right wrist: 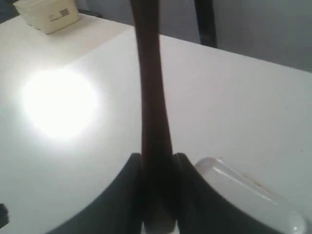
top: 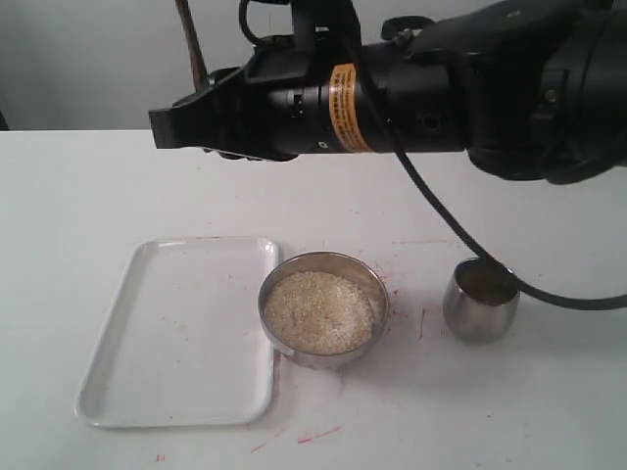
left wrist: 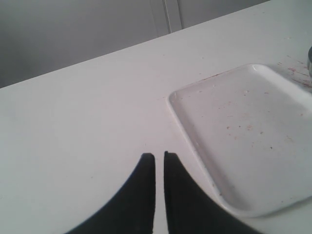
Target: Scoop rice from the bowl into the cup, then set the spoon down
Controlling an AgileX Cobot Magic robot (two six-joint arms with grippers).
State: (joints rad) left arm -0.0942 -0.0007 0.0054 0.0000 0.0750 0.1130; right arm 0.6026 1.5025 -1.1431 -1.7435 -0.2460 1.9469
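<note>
Right gripper point(top: 186, 122) is reaching across the table point(top: 78, 196), its jaws pinching the dark wooden spoon point(top: 189, 39), which is standing nearly upright and running out of the top of the exterior view. The gripper is hanging well above the tray point(top: 176, 323), up and to the left of the bowl point(top: 323, 258) of rice point(top: 318, 311). The cup point(top: 480, 311) is sitting right of the bowl. Left gripper point(left wrist: 159, 163) is pressed almost together, holding nothing, beside the tray.
</note>
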